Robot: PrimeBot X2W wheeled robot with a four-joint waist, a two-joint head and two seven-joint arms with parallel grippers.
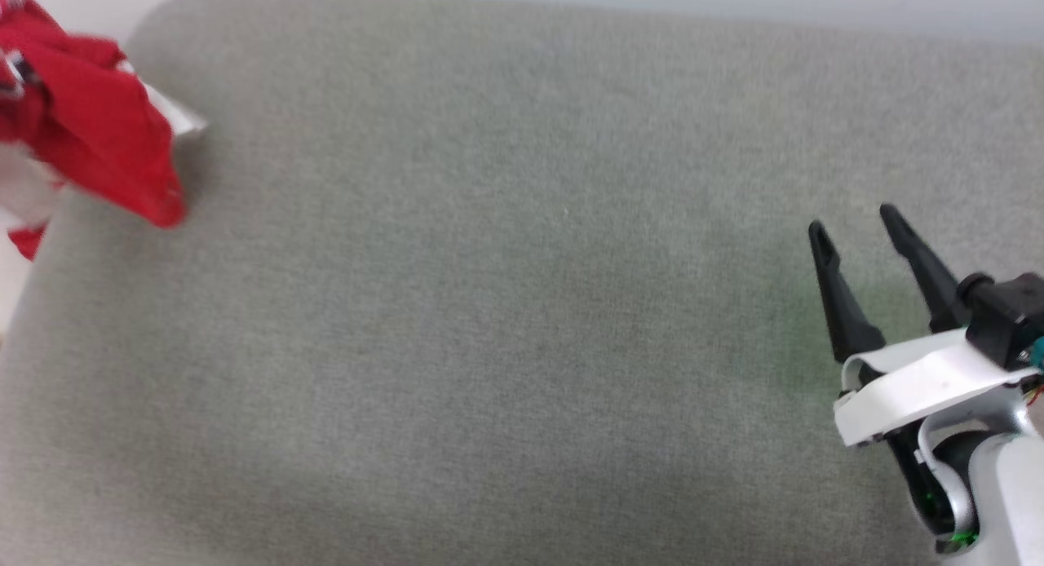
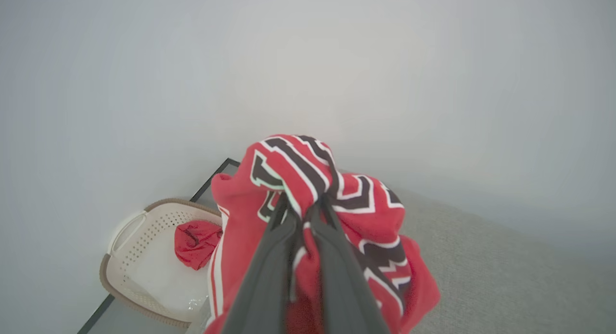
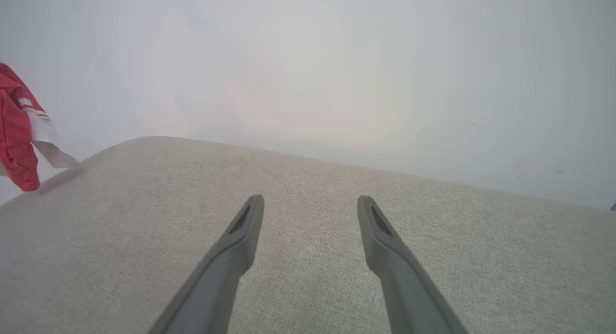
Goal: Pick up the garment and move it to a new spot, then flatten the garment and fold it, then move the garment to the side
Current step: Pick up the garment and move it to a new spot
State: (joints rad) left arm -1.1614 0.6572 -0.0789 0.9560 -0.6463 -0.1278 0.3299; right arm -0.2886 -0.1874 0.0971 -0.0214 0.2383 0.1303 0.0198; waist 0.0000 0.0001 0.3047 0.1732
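Note:
The garment [image 1: 90, 134], a red jersey with white trim, hangs bunched at the far left corner of the grey cushion [image 1: 506, 305]. In the left wrist view my left gripper [image 2: 302, 210] is shut on a fold of the garment [image 2: 298, 175], whose black, white-outlined lettering bulges above the fingertips. The right wrist view catches a red and white edge of the garment [image 3: 19, 132] at its left border. My right gripper [image 1: 852, 223] hovers open over the cushion's right side, and in its own wrist view the right gripper [image 3: 310, 201] has nothing between its fingers.
A cream perforated basket [image 2: 139, 271] stands on the floor beyond the cushion's corner, with a red cloth [image 2: 195, 242] inside it. A pale wall [image 3: 308, 59] rises behind the cushion. Bare grey fabric stretches between the two grippers.

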